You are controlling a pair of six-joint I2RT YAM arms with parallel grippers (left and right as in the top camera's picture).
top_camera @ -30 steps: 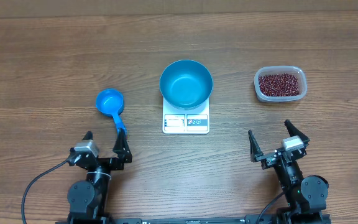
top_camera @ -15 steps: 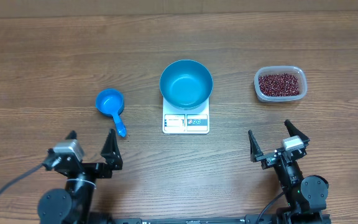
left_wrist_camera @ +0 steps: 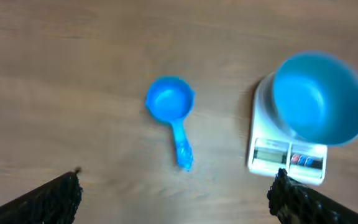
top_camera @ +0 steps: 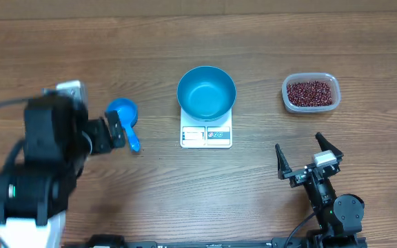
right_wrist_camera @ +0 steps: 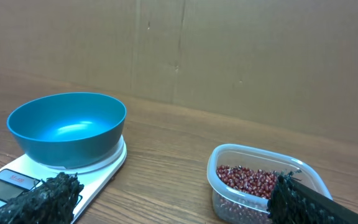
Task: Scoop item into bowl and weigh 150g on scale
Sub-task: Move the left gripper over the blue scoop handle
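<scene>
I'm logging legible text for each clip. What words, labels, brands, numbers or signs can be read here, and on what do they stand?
Scale front panel: the display and blue button markings are too small and blurred to read in every view.
Bowl, scoop, clear tub: no text visible.
Nothing legible anywhere else.

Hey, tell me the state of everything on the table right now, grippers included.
Blue bowl: empty, upright on the scale.
Scale: carrying the bowl, display unreadable.
Clear tub: uncovered.
Beans: all in the tub.
Blue scoop: empty, lying flat, ungripped.
Left gripper: open, empty.
Right gripper: open, empty.
</scene>
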